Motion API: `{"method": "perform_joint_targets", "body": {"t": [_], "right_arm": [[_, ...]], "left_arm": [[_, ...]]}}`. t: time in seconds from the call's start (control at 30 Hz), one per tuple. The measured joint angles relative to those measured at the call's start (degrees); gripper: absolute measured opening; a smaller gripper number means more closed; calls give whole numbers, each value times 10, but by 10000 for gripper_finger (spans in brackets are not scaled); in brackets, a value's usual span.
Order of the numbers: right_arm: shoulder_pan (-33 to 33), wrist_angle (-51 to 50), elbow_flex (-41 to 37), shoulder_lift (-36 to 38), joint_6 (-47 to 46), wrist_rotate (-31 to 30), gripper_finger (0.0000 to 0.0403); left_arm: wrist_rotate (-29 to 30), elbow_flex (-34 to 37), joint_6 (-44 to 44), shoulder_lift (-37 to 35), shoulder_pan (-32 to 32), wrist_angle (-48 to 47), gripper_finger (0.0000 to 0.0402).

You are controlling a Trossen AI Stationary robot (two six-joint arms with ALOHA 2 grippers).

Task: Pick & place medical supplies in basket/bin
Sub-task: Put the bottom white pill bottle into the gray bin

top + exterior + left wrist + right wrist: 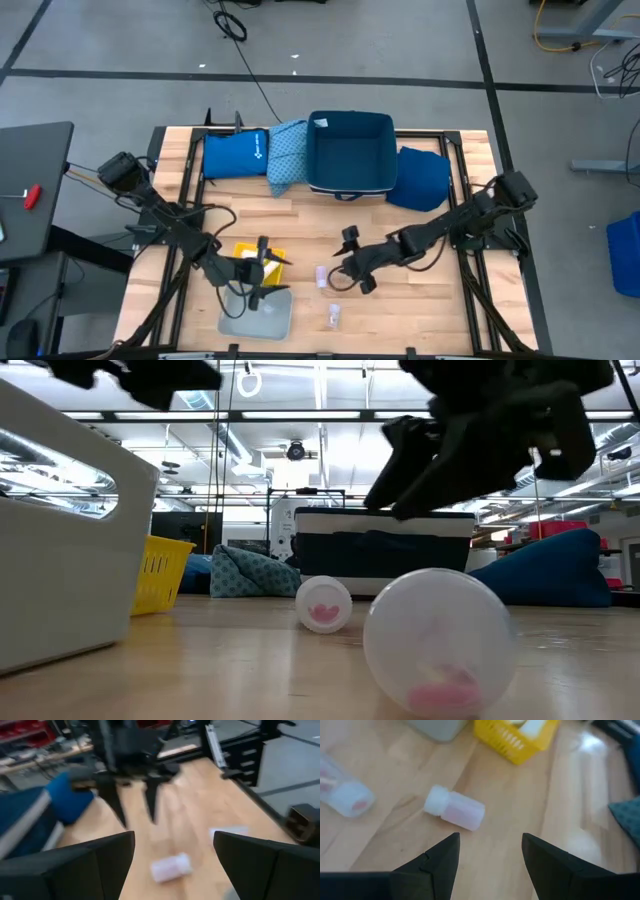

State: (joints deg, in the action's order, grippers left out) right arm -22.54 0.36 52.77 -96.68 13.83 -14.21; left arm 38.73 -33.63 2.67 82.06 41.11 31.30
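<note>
The right gripper point(487, 865) has its two dark fingers point(432, 862) spread wide with nothing between them, hovering above the wood just right of a small clear vial with a white cap point(455, 811) that lies on its side near the middle of the table. The left gripper point(262, 270) also stands wide open and empty, its fingers point(95, 865) showing a broad gap in its own wrist view; seen from above it hangs over the near left part of the table, between the yellow basket point(252, 255) and the grey bin point(258, 315). A second clear vial point(333, 316) lies nearer the front edge, right of the grey bin, and at table height it looms large and blurred with something pink inside. The yellow basket holds some white items, too small to tell apart. The wooden table point(420, 310) is pale planked butcher block with black rails along its sides. At its far edge sit a dark blue open bin point(350, 150), a folded teal patterned cloth point(287, 152) touching its left side, a blue pouch point(233, 153) further left, and a dark blue cloth point(420, 178) against its right side. Beyond the table the floor is grey concrete crossed by dark lines, with a cable trailing across it; the low view shows a large workshop with ceiling strip lights.
</note>
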Motion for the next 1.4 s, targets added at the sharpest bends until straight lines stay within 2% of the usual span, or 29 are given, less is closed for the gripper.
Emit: {"method": "perform_joint_targets", "body": {"t": [0.17, 0.4, 0.5, 0.77, 0.93, 1.07, 1.23, 1.4], "right_arm": [[-2, -72, 73, -54, 64, 13, 221], [2, -95, 109, -83, 146, 16, 221], [4, -108, 125, -95, 157, 15, 223], [6, -114, 175, -156, 199, -10, 240], [2, -112, 175, -159, 220, -35, 237], [1, -122, 175, -159, 215, -36, 251], [-3, -131, 175, -159, 225, -35, 279], [-13, -135, 186, -159, 264, -26, 282]], "left_arm": [[36, 0, 53, 0, -27, 22, 272], [190, 0, 90, 0, -37, 26, 272], [233, 0, 104, 0, -36, 30, 272], [312, 0, 134, 0, -32, 29, 272], [368, 0, 155, 0, -10, 28, 272], [406, 0, 164, 0, 8, 28, 272], [432, 0, 168, 0, 23, 28, 272], [436, 0, 168, -1, 24, 28, 272]]}}
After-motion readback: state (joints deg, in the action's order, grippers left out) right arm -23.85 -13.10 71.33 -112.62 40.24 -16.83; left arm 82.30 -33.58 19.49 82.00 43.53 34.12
